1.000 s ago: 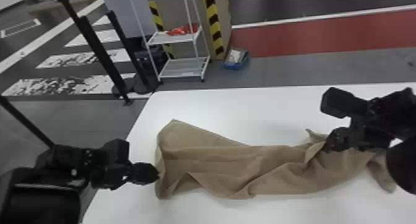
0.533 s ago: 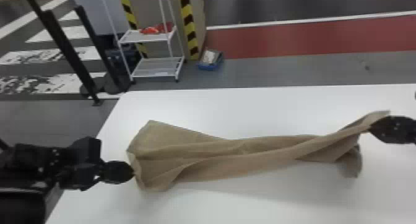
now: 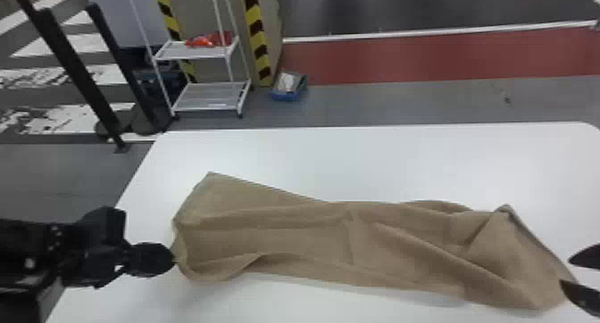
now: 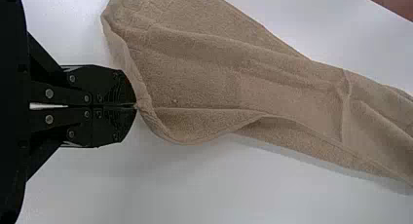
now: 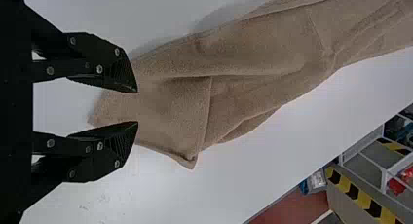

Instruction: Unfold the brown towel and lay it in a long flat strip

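Head view: I see the brown towel (image 3: 303, 237) stretched left to right in a long, creased band on the white table (image 3: 357, 161). My left gripper (image 3: 173, 260) is at its left end; my right gripper (image 3: 566, 271) is at its right end, fingers parted. A white shelf rack (image 3: 196, 54) stands beyond the table.

Left wrist view: I have the left gripper (image 4: 136, 106) closed on the towel's end hem, fingertips together; folds run away from the pinch.

Right wrist view: I read the right gripper (image 5: 138, 107) as partly open, with nothing pinched. The towel's end shows between the fingers, one corner jutting out beside them; I cannot tell whether they touch the cloth
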